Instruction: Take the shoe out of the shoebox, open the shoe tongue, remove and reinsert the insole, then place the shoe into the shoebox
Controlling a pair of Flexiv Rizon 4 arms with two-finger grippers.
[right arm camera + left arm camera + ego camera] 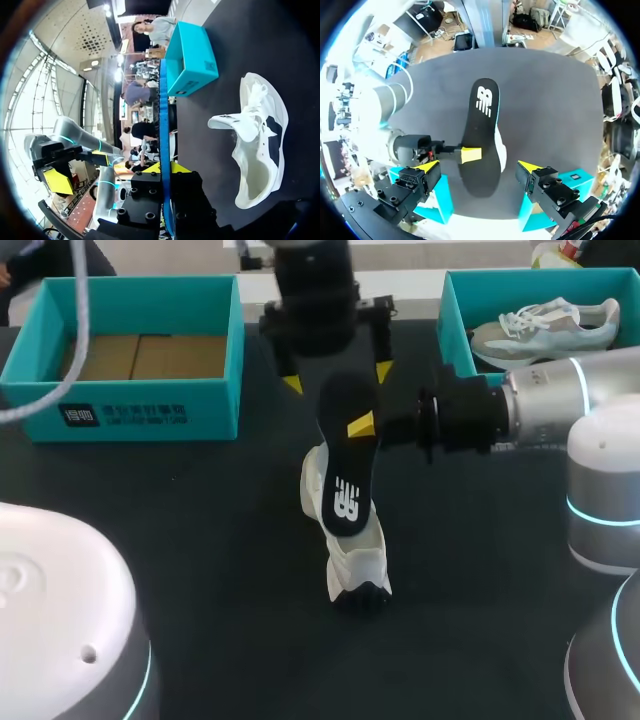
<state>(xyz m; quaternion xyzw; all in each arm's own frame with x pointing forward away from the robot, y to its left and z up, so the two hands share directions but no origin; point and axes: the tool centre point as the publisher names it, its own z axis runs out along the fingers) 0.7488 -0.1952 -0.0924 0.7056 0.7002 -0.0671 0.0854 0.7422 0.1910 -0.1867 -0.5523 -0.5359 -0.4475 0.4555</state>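
The right jaws clench the black insole point(345, 455) by its edge, holding it over the white shoe point(350, 550) at the desk's point(200, 540) middle, seemingly for reinsertion. The right arm point(545, 400) reaches in level from the desk's right edge. The left jaws, released, hang either side of the insole's far end, likely to steady it. The shoebox point(130, 405) sits at the far-left corner.

Black insole point(346, 470) with a white logo; white shoe point(358, 558) with black patches; teal shoebox point(150, 405) with white print, brown inside; dark grey tabletop point(200, 540).
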